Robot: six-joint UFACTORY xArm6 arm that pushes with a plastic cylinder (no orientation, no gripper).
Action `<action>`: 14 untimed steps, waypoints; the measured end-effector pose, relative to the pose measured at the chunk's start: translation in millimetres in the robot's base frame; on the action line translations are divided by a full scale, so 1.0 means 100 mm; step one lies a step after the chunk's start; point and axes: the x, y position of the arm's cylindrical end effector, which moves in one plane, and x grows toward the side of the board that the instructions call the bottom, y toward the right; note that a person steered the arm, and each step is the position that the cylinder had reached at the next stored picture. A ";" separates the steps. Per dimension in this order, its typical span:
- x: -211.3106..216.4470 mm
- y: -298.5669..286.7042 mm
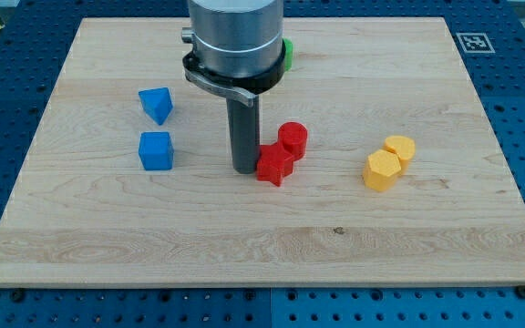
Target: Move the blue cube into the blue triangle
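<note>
From where I stand, the job looks nearly untouched. The blue cube [156,150] sits toward the view's left on the wooden board [262,246], and the blue triangle [156,104] lies just above it, toward the view's top, with a narrow strip of bare wood between them, so they are near each other but not touching. The arm's rod comes down mid-board, and its tip [245,169] rests well to the right of both blue blocks, right up against a red star-shaped block [274,165], which in turn touches a red cylinder [293,139]. There is no pincer on this arm at all, only the plain rod, so nothing is being held. Two yellow blocks [388,162] huddle together farther right, and a bit of green [288,53] peeks out behind the arm's housing. I judge that the tip has yet to get below the cube and push it upward into the triangle.
</note>
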 end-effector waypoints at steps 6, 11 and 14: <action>0.36 0.24; 0.29 0.24; 0.27 -1.03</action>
